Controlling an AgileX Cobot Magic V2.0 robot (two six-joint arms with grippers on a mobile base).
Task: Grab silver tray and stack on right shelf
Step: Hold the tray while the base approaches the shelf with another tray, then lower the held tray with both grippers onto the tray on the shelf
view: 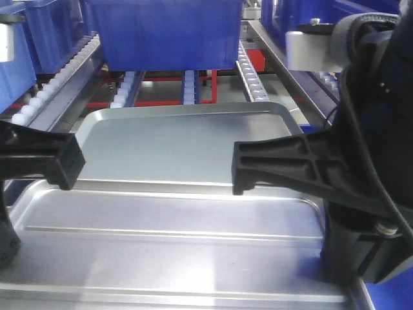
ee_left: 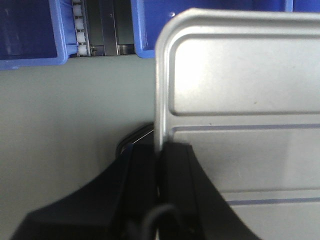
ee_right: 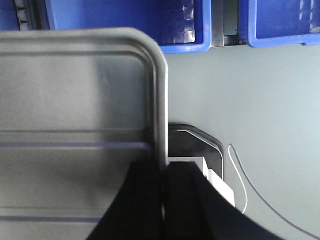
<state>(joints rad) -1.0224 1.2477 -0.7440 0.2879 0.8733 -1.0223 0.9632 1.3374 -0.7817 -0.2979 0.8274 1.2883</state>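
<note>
A smooth silver tray (view: pixel 187 145) lies before a blue bin (view: pixel 168 32).

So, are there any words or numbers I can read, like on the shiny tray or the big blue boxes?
None: no words, numbers or signs can be read in any view.
The silver tray is plain bare metal.
The blue bins show no labels.
The left tool and right tool, each clamped on the tray's rim, carry no print.
</note>
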